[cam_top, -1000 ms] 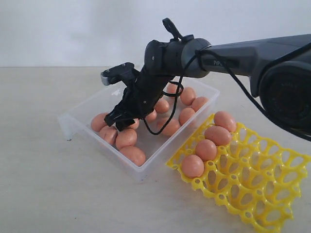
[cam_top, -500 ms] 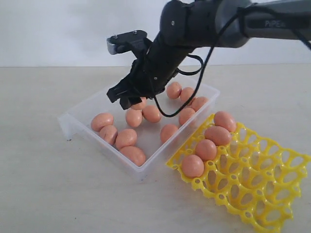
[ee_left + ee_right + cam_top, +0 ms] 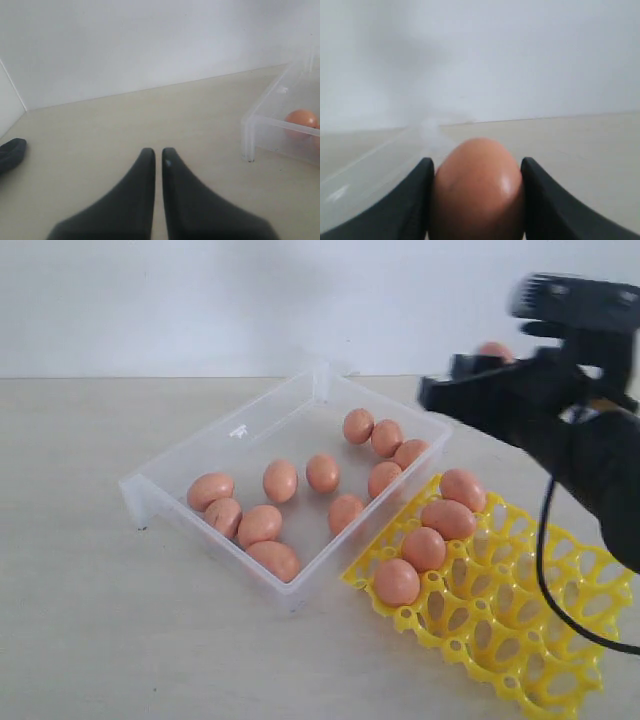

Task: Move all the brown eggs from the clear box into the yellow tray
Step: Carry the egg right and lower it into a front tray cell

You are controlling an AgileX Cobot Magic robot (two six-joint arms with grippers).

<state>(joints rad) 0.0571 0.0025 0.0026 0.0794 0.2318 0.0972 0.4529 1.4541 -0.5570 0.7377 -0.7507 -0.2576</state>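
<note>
I see the right end effector (image 3: 477,167) clamped on an egg (image 3: 477,200) at the box's (image 3: 228,437) 2 o'clock; the left end effector (image 3: 154,154) is together.

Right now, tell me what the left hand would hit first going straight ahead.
Nothing close, it seems: the shut left hand points over the table toward the white wall. The box sits off to one side of that line, though depth is unclear.

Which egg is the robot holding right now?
Find the yellow tray on the right of the exterior view. Higher up there, the black right gripper pinches one brown egg. It is the only egg held up; the other eggs lie in the tray or clear box.
</note>
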